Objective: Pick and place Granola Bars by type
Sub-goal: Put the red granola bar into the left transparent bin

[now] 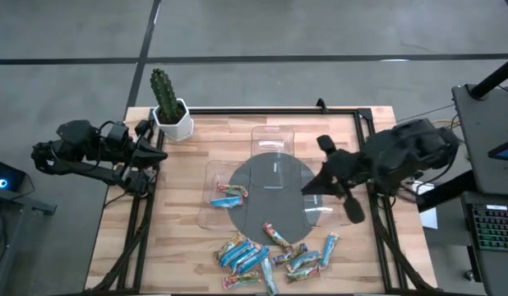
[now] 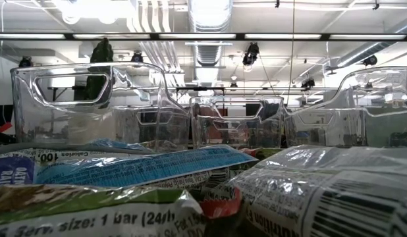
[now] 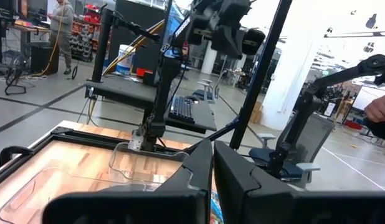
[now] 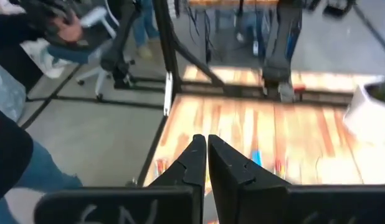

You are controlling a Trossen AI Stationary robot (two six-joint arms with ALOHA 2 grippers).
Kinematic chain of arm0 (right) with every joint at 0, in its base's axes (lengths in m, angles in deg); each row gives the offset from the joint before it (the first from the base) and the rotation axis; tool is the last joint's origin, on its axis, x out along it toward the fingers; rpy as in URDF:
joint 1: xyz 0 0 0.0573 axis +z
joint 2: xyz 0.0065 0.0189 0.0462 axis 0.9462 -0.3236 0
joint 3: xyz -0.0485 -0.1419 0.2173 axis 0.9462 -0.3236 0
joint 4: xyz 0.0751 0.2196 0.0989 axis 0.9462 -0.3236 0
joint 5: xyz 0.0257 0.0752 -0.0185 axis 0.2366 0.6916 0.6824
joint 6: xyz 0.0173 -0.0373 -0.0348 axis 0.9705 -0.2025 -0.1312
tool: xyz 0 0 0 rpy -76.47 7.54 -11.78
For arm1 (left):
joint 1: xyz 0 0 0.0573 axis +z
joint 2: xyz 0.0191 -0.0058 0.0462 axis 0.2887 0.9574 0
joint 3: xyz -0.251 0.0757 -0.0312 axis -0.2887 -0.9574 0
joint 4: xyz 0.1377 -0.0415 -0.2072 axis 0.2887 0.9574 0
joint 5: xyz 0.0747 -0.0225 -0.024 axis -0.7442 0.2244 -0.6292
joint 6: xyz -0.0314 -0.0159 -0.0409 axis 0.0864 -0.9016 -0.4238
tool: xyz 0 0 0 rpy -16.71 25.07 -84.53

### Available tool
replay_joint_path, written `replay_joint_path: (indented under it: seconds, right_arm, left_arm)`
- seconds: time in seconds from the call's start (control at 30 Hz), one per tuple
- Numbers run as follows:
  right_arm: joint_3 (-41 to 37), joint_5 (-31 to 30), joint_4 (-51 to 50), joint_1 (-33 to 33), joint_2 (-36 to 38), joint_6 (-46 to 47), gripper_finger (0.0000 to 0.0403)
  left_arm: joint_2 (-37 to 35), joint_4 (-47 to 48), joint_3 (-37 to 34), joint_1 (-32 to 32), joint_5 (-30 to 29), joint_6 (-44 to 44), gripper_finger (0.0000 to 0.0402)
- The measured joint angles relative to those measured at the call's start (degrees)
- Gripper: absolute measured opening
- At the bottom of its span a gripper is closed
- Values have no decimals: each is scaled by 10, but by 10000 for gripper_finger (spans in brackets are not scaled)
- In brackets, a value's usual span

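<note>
Both jaws pressed together and empty: we see two bars (image 1: pixel 228 197) in the left tray (image 1: pixel 211 215); the granola bars (image 1: pixel 274 253) mostly lie piled at the table's (image 1: pixel 188 255) near edge, unsorted.

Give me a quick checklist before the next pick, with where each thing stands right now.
1. Right gripper empty: ok, fingers shut with nothing between them.
2. Right gripper over the bar pile: not ok, it hangs above the right tray.
3. Right fingers open for a grab: not ok.
4. Left gripper out of the way: ok, shut at the table's left edge.
5. Bars already sorted: ok for two in the left tray; other trays cannot tell.
</note>
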Motion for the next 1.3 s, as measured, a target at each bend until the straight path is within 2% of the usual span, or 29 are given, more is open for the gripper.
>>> replay_joint_path:
  seconds: [0.37,0.63,0.97,1.3]
  right_arm:
    - [-1,59,-95,-45,-72,111,8]
    - [-1,145,-104,-52,-134,108,8]
    - [-2,147,-171,-60,-189,130,8]
    - [-2,143,-179,-61,-249,128,8]
  left_arm:
    - [0,9,0,0,-11,-1,0]
    - [0,23,0,0,-20,-1,0]
    - [0,29,0,0,-19,-1,0]
    - [0,36,0,0,-19,-2,0]
